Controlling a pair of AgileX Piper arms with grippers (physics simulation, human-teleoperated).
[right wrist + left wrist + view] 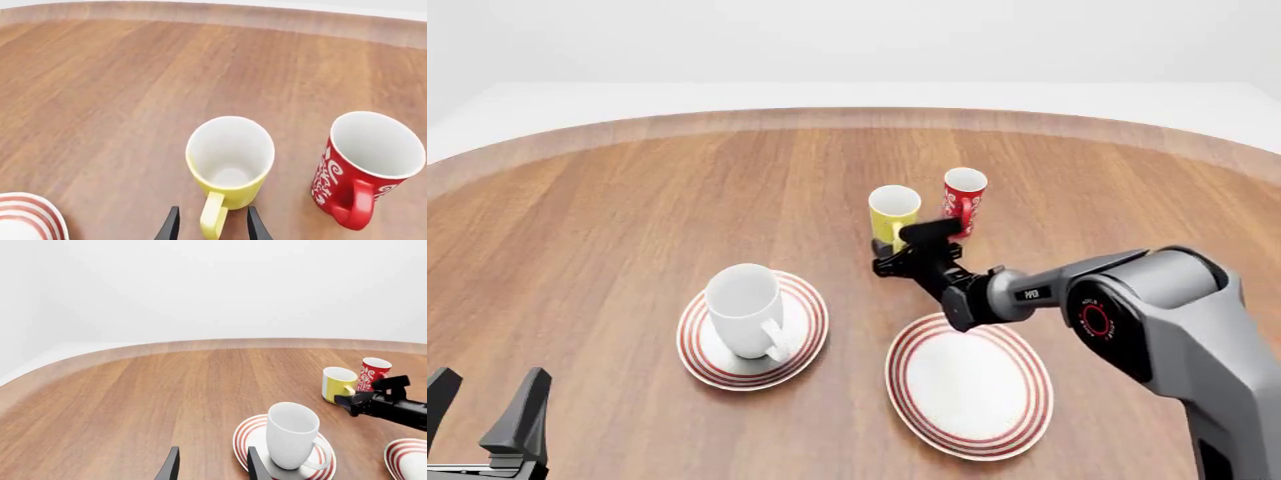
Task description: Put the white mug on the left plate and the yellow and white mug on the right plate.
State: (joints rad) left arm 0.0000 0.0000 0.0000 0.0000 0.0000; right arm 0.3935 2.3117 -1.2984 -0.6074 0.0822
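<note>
Nearest the camera in the front view, the left gripper (487, 410) sits at about 8 o'clock on the table (601, 230), its fingers spread apart and holding nothing. Farther in, toward 2 o'clock from it, the white mug (747, 310) stands upright on the left plate (807, 335), handle turned toward the near side. At 3 o'clock from that plate lies the right plate (968, 385), bare.

Beyond the right plate, the right gripper (894, 248) reaches forward, fingers parted on either side of the handle of the yellow and white mug (893, 212); the right wrist view shows the handle (213, 215) between the fingertips, though whether they touch it is unclear. That mug stands upright on the table. Just at its 3 o'clock, slightly farther, stands a red mug (965, 197).
</note>
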